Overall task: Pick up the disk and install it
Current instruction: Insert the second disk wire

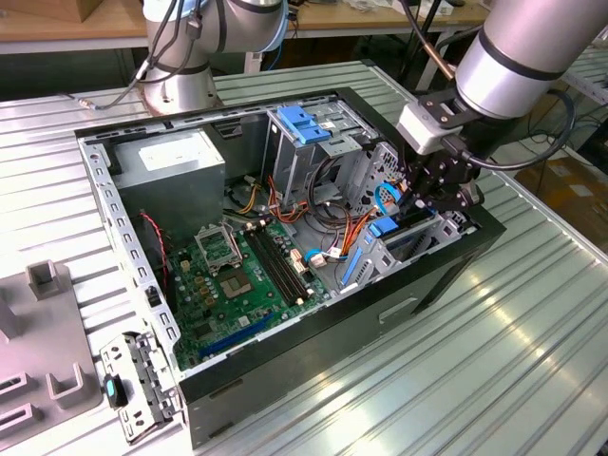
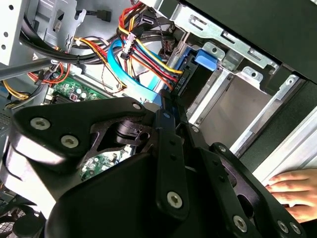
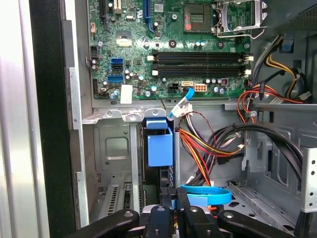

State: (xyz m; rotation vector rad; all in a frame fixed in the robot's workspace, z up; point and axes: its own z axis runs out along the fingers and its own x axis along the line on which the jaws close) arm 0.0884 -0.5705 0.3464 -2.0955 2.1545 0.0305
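step: seating the disk (image 3: 159, 186) edge-on in the drive bay (image 1: 418, 242) | gripper (image 3: 172, 210) pinching disk's edge | we keep it square to the rails, at 3 o'clock of the motherboard (image 1: 233, 275)

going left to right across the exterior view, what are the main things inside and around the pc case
Grey fixture block → loose metal bracket → power supply box → motherboard → blue latch on the drive cage → end effector down at the drive bay with the disk.
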